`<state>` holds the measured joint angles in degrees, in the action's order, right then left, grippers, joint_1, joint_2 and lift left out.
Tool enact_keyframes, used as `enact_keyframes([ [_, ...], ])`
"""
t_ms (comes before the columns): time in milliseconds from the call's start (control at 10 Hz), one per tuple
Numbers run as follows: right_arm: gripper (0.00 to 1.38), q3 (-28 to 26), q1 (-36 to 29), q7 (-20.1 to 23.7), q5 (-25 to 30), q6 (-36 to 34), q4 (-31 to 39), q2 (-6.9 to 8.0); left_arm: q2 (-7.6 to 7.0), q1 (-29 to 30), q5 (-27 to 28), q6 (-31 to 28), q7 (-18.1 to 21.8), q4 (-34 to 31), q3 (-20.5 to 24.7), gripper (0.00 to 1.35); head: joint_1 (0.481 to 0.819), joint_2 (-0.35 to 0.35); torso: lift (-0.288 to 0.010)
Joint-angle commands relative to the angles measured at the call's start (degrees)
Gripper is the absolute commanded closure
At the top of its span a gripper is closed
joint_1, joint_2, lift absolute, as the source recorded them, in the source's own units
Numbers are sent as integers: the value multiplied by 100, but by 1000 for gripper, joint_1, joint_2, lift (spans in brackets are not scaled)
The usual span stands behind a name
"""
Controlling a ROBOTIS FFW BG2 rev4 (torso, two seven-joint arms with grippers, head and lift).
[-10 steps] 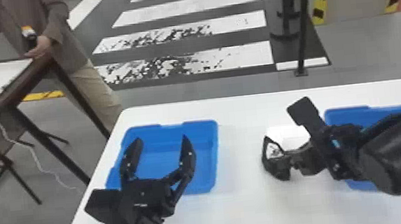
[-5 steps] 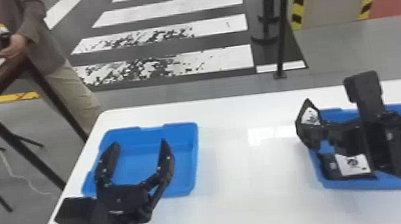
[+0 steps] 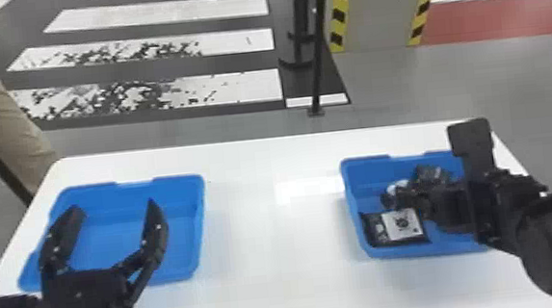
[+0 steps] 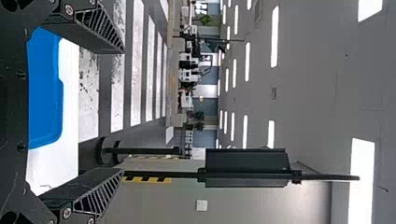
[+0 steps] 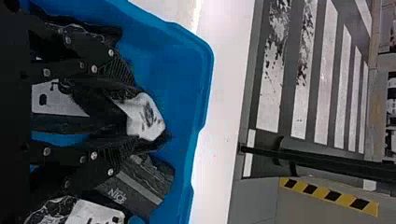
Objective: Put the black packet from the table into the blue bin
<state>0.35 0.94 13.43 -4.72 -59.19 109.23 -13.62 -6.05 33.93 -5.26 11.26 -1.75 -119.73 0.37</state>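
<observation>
Black fingers: the right gripper [image 5: 142,120] is still partly closed, its two tips opening to let go of a soft bundle and not meeting.
Black packet [image 5: 148,112]: it is coming loose from that grip, white patch showing between the tips, over the inside of the right-hand blue bin [image 3: 351,206]; whether it is touching the load below, I cannot tell.
Grey-striped packet [image 5: 140,182]: it is lying in the bin, just beside one finger.
White-labelled packet [image 3: 396,226]: it is resting flat towards the bin's near left corner.
Left gripper [image 3: 114,207]: it is hovering wide open and empty over the left-hand bin [image 3: 202,211].
Release risk: the crumpled wrapper may be clinging to a ribbed pad and lifting out again, or a widening finger may be shoving the striped packet, since they are lying so close.
Wall risk: a sideways swing before lifting could be knocking the bin wall.
Right wrist view against head view: the wrist camera is showing the release itself, which the arm is partly masking from the head; the head camera is giving both bins side by side.
</observation>
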Motion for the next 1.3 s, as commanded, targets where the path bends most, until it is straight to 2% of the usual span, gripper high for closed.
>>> enact_keyframes([
  [0, 35, -12, -263, 80, 4, 660, 179, -1, -1, 10, 0, 14, 0, -1, -3, 122, 695, -20, -110],
  [100, 185, -138, -699, 98, -65, 1546, 418, 70, -1, 10, 0, 42, 0, -1, 9, 122, 695, -11, -110],
  [200, 271, -309, -1163, 186, -316, 2657, 474, 158, -1, 10, 0, 56, 0, -1, 20, 122, 695, -6, -110],
  [600, 309, -503, -2625, 406, -922, 5821, 615, 351, 8, -4, 0, 70, 0, -1, -3, 122, 695, 22, -110],
  [800, 309, -515, -3117, 353, -1322, 6440, 741, 421, 8, 24, 0, 84, 0, 13, 31, 122, 695, 25, -110],
  [1000, 309, -686, -3567, 247, -1265, 6440, 1177, 509, 8, 24, 0, 98, 0, -1, 20, 122, 695, 19, -110],
  [1100, 311, -686, -3849, -25, -1242, 6398, 1487, 544, 8, 38, 0, 98, 0, -1, 43, 122, 695, 15, -110],
  [1200, 311, -709, -3891, -69, -1242, 6341, 1529, 562, 8, 52, 0, 126, 0, -1, 54, 122, 695, 5, -110],
])
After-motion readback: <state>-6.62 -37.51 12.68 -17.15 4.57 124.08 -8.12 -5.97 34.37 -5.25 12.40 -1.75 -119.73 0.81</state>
